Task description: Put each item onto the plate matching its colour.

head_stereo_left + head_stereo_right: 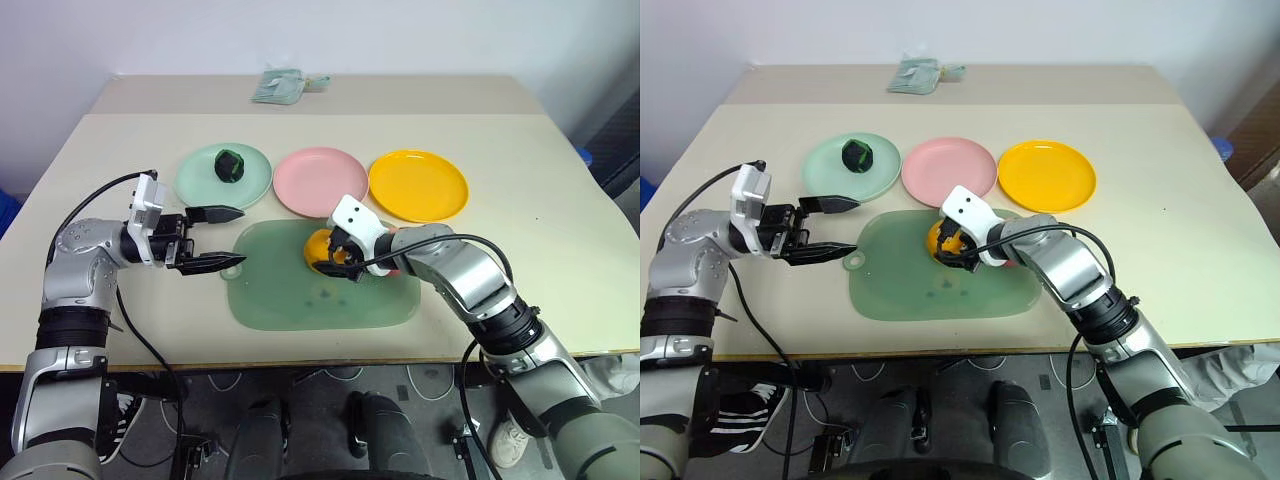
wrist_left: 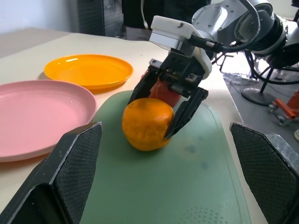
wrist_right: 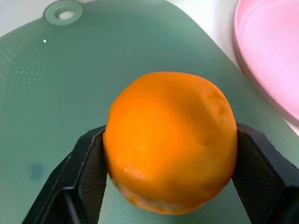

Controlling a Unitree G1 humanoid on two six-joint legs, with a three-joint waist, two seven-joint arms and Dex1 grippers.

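Near the table's (image 1: 560, 320) front edge, on the flat green rounded-rectangle mat (image 1: 300, 300), the right gripper (image 1: 334, 258) pinches the round orange toy fruit (image 1: 322, 248), presumably for the round yellow plastic plate (image 1: 418, 184), while the left gripper (image 1: 222, 238) hangs spread.

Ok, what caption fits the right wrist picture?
Right gripper shut on the orange fruit over the green cutting mat.

place: lab | evidence: equipment stands (image 2: 261, 88), floor cables (image 1: 230, 385)
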